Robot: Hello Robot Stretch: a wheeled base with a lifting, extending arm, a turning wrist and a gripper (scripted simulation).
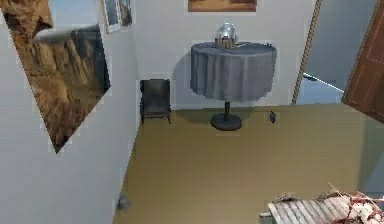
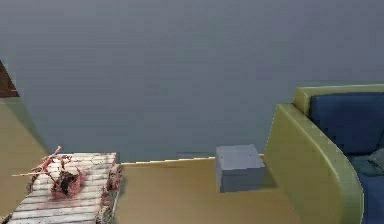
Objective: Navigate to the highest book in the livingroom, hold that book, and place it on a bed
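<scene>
No book can be made out in either view. In the forward view a round table (image 1: 233,68) with a grey cloth stands on a pedestal against the far wall, with a shiny rounded thing (image 1: 228,35) on top. A small slatted wooden table (image 2: 70,187) carries a reddish twiggy thing (image 2: 62,175) in the arm side view; its corner (image 1: 300,212) lies at the forward view's bottom right.
A dark chair (image 1: 155,99) stands in the far corner left of the round table. A landscape picture (image 1: 68,65) hangs on the wall at the forward view's left. A brown door (image 1: 365,70) stands at its right. A blue and olive sofa (image 2: 335,150) and a grey box (image 2: 240,166) lie at the arm side view's right.
</scene>
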